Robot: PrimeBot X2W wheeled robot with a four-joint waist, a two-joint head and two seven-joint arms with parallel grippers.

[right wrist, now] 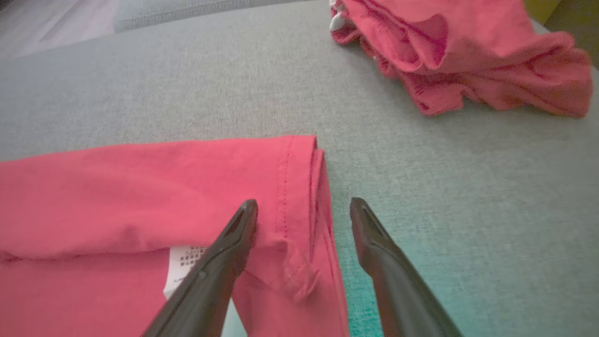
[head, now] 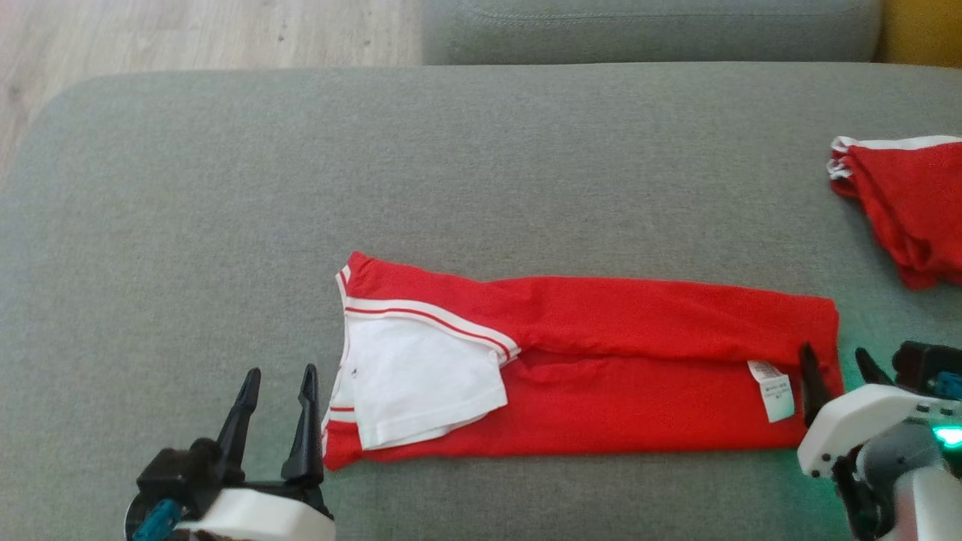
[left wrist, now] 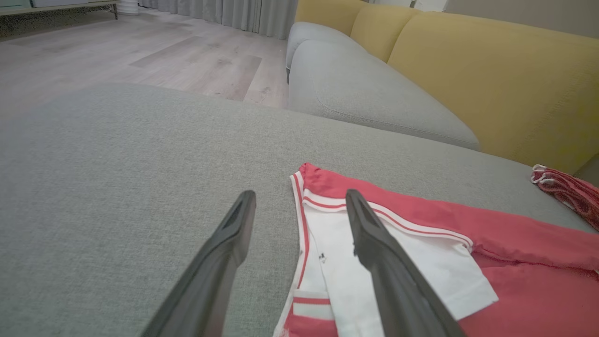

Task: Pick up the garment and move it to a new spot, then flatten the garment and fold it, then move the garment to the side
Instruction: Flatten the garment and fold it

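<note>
A red garment (head: 639,361) with white trimmed sleeves lies folded into a long strip across the grey cushion (head: 451,165). Its white sleeve (head: 421,383) rests on top at the strip's left end, and a white care label (head: 772,387) shows near the right end. My left gripper (head: 279,376) stands open just off the garment's left end; in the left wrist view its fingers (left wrist: 374,234) straddle the striped collar edge (left wrist: 299,215). At the right end, my right gripper (head: 836,361) is open over the hem (right wrist: 304,196), nothing held.
A second red garment (head: 902,203), crumpled, lies at the cushion's far right edge (right wrist: 468,56). Another grey sofa section (left wrist: 365,93) and yellow backrests (left wrist: 491,79) stand beyond. Wooden floor (head: 188,34) shows past the cushion's rounded left corner.
</note>
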